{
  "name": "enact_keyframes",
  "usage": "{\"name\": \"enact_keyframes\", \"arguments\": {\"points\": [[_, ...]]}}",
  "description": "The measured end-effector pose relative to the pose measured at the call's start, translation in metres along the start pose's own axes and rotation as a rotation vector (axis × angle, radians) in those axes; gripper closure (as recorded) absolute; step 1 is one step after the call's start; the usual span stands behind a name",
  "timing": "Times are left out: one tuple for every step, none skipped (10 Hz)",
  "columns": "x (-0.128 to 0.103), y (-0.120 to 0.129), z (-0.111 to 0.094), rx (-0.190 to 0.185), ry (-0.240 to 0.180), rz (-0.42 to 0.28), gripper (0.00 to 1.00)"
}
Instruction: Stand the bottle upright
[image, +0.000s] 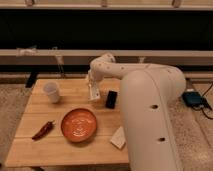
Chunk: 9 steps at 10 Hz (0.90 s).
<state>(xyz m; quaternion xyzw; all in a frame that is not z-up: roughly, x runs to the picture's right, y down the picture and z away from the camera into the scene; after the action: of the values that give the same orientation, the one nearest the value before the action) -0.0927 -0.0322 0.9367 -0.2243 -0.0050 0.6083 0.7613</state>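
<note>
You see the gripper (93, 93) pointing down at the table (35, 150), fingers together. A cup (51, 92) stands near it, a black block (111, 99) just beside.

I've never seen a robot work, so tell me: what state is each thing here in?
Gripper: shut, pointing down over the far side of the table.
Bottle: cannot be told apart from the gripper.
Cup: upright.
Plate: right way up, nothing on it.
Pepper: lying flat, left of the plate.
</note>
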Motion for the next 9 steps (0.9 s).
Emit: {"name": "enact_keyframes", "arguments": {"points": [[0.009, 0.01, 0.003, 0.009, 0.049, -0.06, 0.98], [0.019, 0.018, 0.005, 0.022, 0.112, -0.131, 0.9], [0.028, 0.021, 0.01, 0.026, 0.15, -0.167, 0.8], [0.035, 0.02, 0.016, 0.03, 0.176, -0.178, 0.7], [0.041, 0.018, 0.022, 0.033, 0.202, -0.185, 0.6], [0.048, 0.017, 0.028, 0.037, 0.234, -0.195, 0.48], [0.051, 0.017, 0.032, 0.04, 0.252, -0.203, 0.38], [0.057, 0.015, 0.036, 0.046, 0.275, -0.205, 0.28], [0.06, 0.012, 0.039, 0.053, 0.291, -0.206, 0.21]]}}
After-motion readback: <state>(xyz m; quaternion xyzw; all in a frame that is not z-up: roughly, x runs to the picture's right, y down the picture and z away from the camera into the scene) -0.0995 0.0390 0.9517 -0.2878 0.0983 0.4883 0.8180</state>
